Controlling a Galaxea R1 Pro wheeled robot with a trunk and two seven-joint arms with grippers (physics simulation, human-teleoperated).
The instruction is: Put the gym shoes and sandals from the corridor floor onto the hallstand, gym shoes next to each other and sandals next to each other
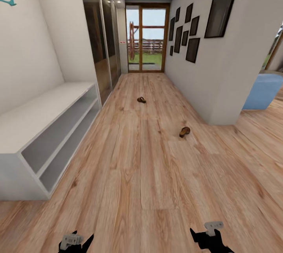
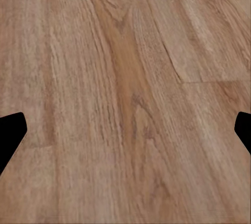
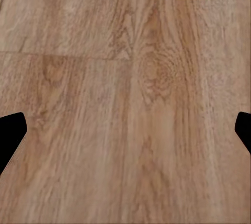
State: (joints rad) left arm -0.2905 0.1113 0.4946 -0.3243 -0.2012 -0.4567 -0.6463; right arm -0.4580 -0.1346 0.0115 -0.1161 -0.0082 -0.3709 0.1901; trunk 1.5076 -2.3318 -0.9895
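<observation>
Light brown wood planks make up the floor (image 1: pixel 141 174), which runs down the corridor to a glazed door (image 1: pixel 147 38) at the far end. Two brown sandals lie on it, well apart from each other: the near sandal (image 1: pixel 184 131) sits toward the right, close to the corner of the white wall (image 1: pixel 220 87), and the far sandal (image 1: pixel 141 100) lies farther down, about mid-corridor. Both are well clear of the rack (image 1: pixel 47 127), a light-grey unit against the left wall with a wide bench top and two low open shelves.

Beyond the rack stands a dark mirrored wardrobe (image 1: pixel 100 44). Dark frames (image 1: pixel 188 28) hang on the right wall, and a blue seat (image 1: pixel 263 89) shows past its corner.

The left gripper (image 1: pixel 76 241) and right gripper (image 1: pixel 208 236) hang low at the bottom edge of the head view, above bare planks. In the left wrist view the left gripper's (image 2: pixel 125 130) black fingertips (image 2: pixel 10 130) sit at the frame's two edges, spread wide with nothing but floor (image 2: pixel 125 77) between them. The right gripper (image 3: pixel 125 130) is likewise spread wide and holds nothing; its fingertips (image 3: pixel 10 130) frame bare floor (image 3: pixel 125 77).
</observation>
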